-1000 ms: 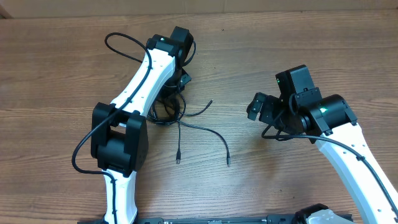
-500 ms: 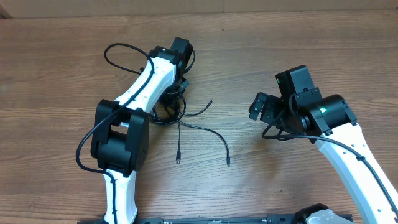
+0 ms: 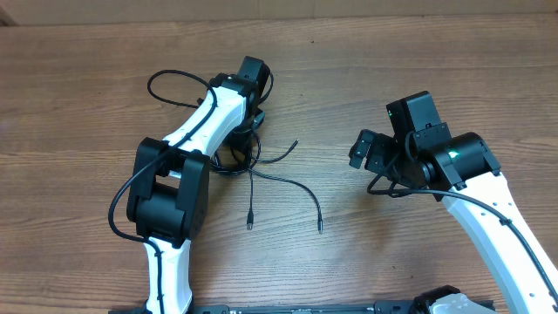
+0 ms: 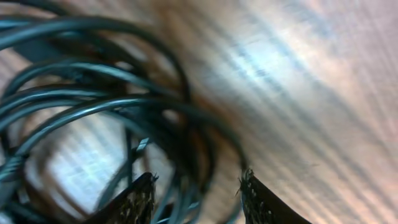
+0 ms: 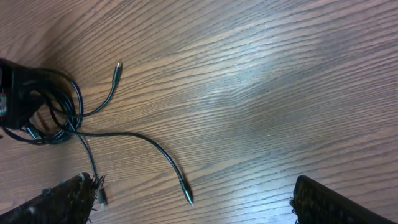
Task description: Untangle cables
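The cables [image 3: 237,155] are lying in one knotted coil on the bench [image 3: 453,61], left of centre, with three plug ends trailing toward the middle. No cord is lying separate yet, so the untangling is judged barely begun. The left tool [image 4: 196,186] is hovering at the coil with its fingers partly spread — strands are passing between them, not clamped. The right tool [image 5: 193,186] is standing wide and empty, well apart from the coil. No brand, label or writing is showing legibly.
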